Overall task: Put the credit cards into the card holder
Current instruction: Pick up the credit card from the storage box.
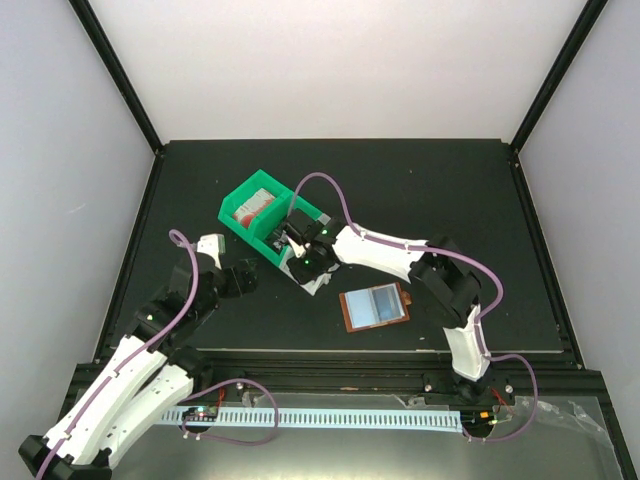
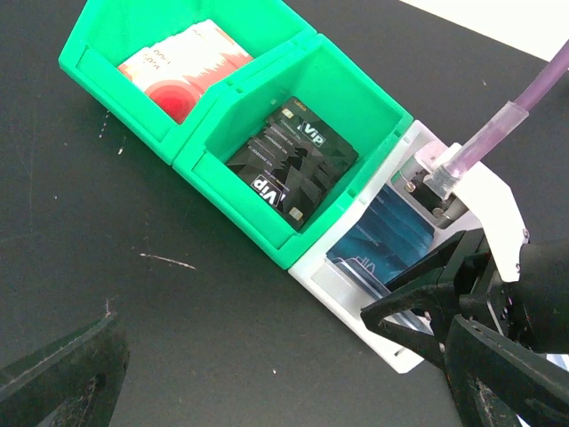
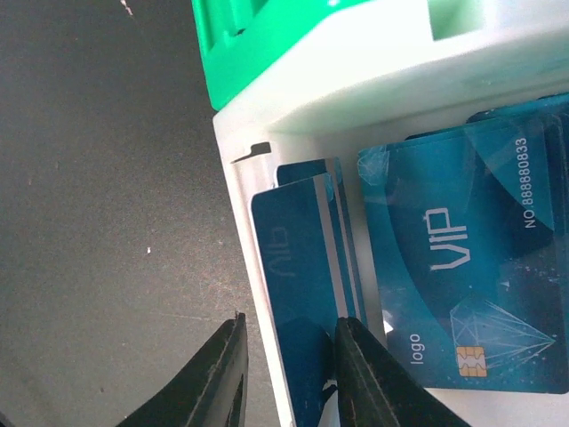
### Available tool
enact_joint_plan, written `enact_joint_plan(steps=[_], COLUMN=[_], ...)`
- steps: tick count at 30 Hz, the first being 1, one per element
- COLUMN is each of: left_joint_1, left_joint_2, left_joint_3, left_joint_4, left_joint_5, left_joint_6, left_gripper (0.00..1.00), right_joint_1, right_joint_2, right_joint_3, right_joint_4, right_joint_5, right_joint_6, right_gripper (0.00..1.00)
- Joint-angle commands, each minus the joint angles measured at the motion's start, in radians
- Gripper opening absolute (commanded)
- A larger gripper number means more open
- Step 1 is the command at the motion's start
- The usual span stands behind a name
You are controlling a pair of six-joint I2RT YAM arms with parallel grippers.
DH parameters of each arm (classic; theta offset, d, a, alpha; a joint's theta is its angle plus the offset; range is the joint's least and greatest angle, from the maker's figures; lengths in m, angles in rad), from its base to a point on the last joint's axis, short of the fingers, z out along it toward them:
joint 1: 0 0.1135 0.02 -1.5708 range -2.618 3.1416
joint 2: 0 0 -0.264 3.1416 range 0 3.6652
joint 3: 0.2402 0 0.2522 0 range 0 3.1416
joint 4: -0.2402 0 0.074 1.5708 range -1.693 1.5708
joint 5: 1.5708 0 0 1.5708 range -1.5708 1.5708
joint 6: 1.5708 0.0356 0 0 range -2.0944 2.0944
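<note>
The card holder (image 1: 375, 307) lies open on the black table, brown-edged, with blue showing through its clear pockets. A red and white card (image 2: 182, 71) and a black VIP card (image 2: 293, 160) lie in two green bins (image 2: 267, 227). Blue credit cards (image 3: 462, 276) fill the white bin (image 3: 244, 191). One blue card (image 3: 298, 258) leans against that bin's wall. My right gripper (image 3: 289, 374) straddles the wall and the leaning card, jaws narrow. Its inner finger touches the cards and its outer finger stands off the wall. My left gripper (image 2: 284, 391) hangs wide open over bare table beside the bins.
The bins sit in a row at mid-table, left of the card holder. The right arm (image 1: 400, 255) reaches across above the holder. A raised black rim (image 1: 330, 350) runs along the table's near edge, with a white cable tray (image 1: 330, 417) in front of it.
</note>
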Motion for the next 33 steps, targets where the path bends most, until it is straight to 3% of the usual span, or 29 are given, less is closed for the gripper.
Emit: enact_joint_plan(steps=[1,22,33], left_joint_1=[0.01,0.014,0.015], left_joint_2=[0.003,0.003,0.003], left_joint_3=[-0.004,-0.007,-0.007], left_joint_4=[0.019,0.021,0.021], left_joint_5=[0.019,0.023,0.022], left_joint_6=[0.019,0.016,0.017], left_gripper=[0.99,0.99,0.99], right_joint_1=[0.008,0.008,0.007], right_joint_2=[-0.049,-0.057,0.001], right_joint_3=[-0.02,-0.035,0.012], right_joint_4=[0.014,0.014,0.023], right_joint_5=[-0.006,0.015,0.102], right_joint_6=[0.019,0.031,0.036], right_gripper=[0.3,0.14,0.36])
